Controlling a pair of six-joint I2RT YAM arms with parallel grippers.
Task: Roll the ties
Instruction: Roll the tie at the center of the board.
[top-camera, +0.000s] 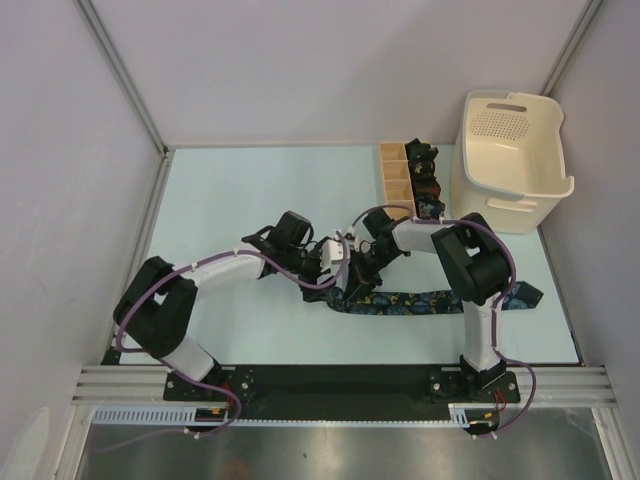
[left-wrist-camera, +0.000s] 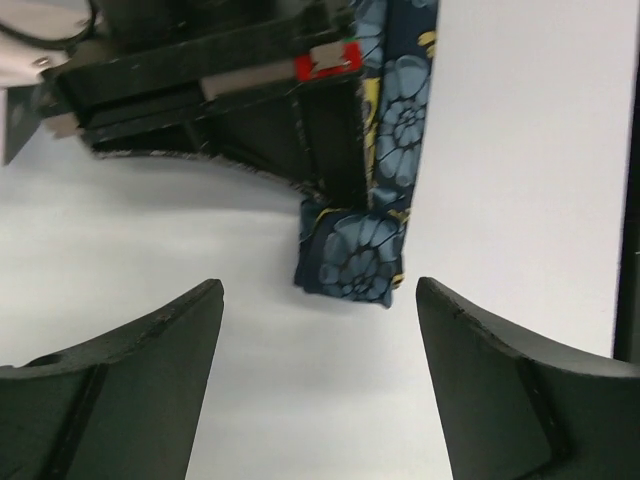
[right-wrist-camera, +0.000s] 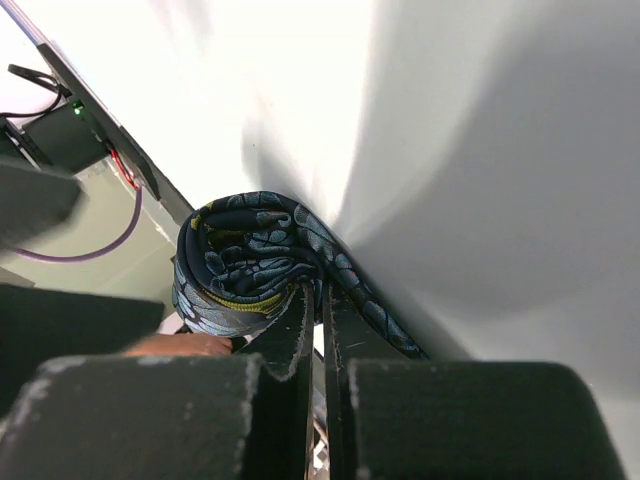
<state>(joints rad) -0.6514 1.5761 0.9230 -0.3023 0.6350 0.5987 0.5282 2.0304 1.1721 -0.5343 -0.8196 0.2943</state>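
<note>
You're mid-roll: your right gripper (right-wrist-camera: 315, 300) is clamping its jaws on the coiled end of the floral tie (right-wrist-camera: 245, 255), lying mid-tabletop (top-camera: 230, 200), while your left gripper (left-wrist-camera: 318, 292) is hanging with jaws released. Next turn's probably needing steady tension.

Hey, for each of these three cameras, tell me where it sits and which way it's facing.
Top external: above and behind the arm bases, looking down at the table; both arms show whole.
Left wrist: behind the open left gripper, facing the rolled end of the floral tie; both fingers show.
Right wrist: behind the shut right gripper, facing that coil up close; both fingers show.
Shared: both wrist views show the tie's rolled end; the left one also shows the right gripper.
</note>
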